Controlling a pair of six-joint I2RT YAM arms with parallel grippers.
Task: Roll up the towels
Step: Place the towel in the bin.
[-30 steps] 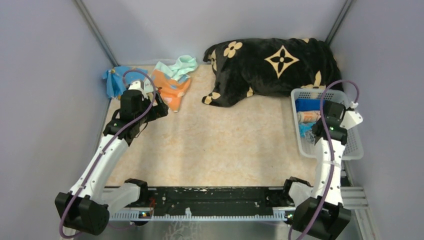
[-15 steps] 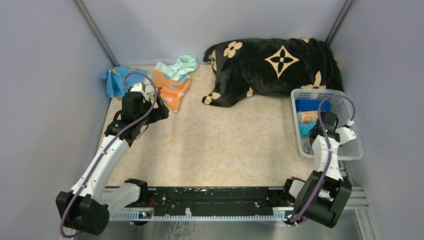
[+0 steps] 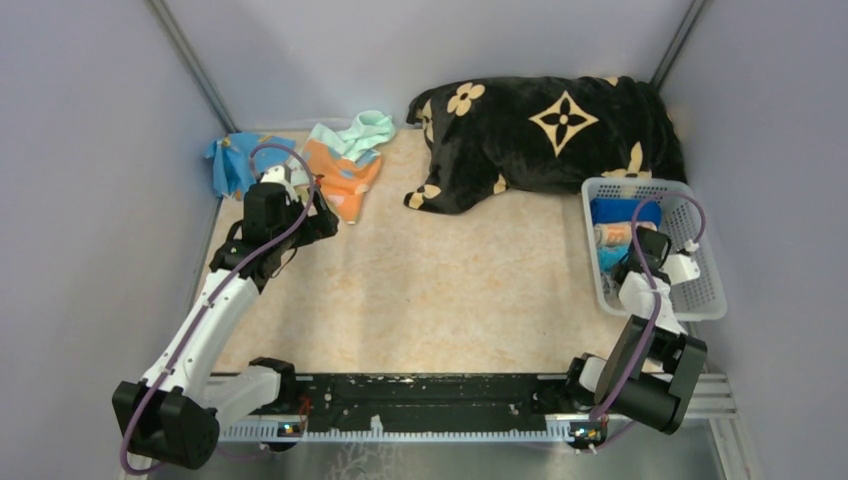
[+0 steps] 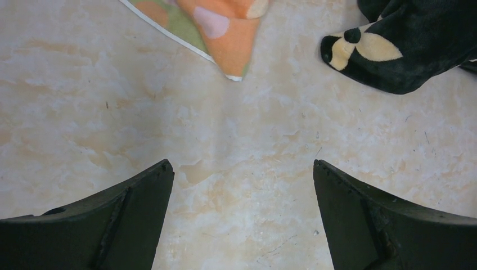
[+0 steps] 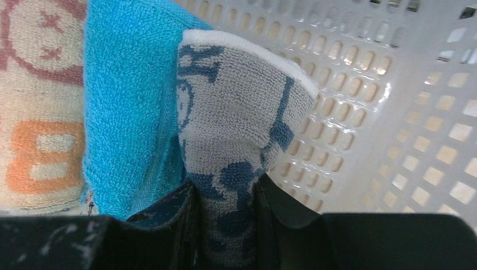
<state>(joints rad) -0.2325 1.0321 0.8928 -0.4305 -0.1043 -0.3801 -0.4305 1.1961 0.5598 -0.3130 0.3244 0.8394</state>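
Right gripper (image 5: 228,216): clamped on the lower end of the grey-blue patterned towel (image 5: 239,124), inside the white basket (image 5: 394,107) at the table's 3 o'clock.
Basket contents: a bright blue towel (image 5: 129,107) touches the held one at its 9 o'clock; a beige towel with orange print (image 5: 36,112) lies just beyond.
Left gripper (image 4: 242,174): jaws spread wide, holding nothing, over bare tabletop (image 4: 253,140).
Loose towels: orange towel (image 4: 225,28), its corner at the left gripper's 12 o'clock; mint towel (image 3: 366,128) and crumpled blue towel (image 3: 228,163) at the table's 10–11 o'clock.
Blanket (image 3: 550,125): black, at the table's 1 o'clock, one corner near the orange towel.
Hazard, right: if the jaws part before the roll is wedged against its neighbour or the basket wall, it may loosen; terry loops catching a finger could lift it back out.
Hazard, left: pinching the orange corner may drag along the mint towel touching it.
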